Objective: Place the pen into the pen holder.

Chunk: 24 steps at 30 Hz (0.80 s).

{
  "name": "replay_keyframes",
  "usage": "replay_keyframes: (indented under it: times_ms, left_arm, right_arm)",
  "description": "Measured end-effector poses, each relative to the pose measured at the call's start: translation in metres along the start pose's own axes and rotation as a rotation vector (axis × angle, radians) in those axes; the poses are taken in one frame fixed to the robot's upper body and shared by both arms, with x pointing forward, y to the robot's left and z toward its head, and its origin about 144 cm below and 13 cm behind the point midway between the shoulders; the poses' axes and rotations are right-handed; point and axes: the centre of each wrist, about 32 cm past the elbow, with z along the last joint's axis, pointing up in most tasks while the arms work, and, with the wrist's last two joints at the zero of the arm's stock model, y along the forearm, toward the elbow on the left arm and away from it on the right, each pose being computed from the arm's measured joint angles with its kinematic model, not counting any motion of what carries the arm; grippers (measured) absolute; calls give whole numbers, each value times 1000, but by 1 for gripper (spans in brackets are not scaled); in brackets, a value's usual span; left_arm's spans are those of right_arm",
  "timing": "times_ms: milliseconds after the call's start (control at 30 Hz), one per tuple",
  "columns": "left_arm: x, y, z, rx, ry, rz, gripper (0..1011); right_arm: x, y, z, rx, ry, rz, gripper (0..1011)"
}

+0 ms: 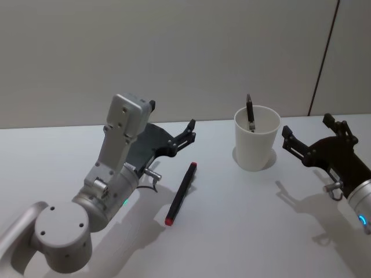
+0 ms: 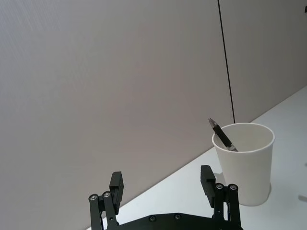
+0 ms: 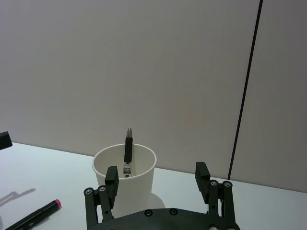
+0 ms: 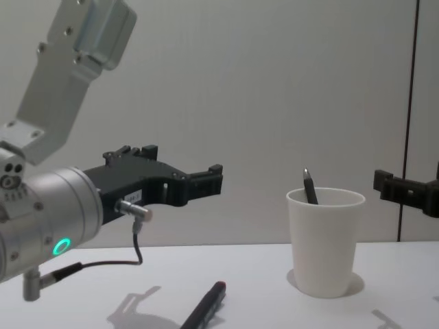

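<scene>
The pen holder (image 1: 257,139) (image 4: 324,240) is a white paper cup standing upright at the table's back, right of centre. A dark pen (image 1: 250,113) (image 3: 128,151) leans inside it, tip up. A black pen (image 1: 180,193) (image 4: 204,307) with a red end lies flat on the table, left of the cup, red end toward me. My left gripper (image 1: 186,136) (image 2: 162,178) hovers open and empty above and just left of that pen's far end, pointing toward the back wall. My right gripper (image 1: 307,130) (image 3: 157,172) is open and empty, raised just right of the cup (image 3: 124,179).
The white table (image 1: 232,231) runs back to a plain grey wall. A dark vertical seam (image 1: 323,58) marks the wall at the right. Bare tabletop lies in front of the cup and between the two arms.
</scene>
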Motion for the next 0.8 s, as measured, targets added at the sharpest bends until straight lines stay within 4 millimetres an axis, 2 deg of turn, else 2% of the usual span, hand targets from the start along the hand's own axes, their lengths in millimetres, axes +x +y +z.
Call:
replay_keyframes:
  times_ms: [800]
  left_arm:
    - [-13, 36, 11, 135, 62, -51, 1001]
  right_arm:
    - [0, 0, 0, 0, 0, 0, 1001]
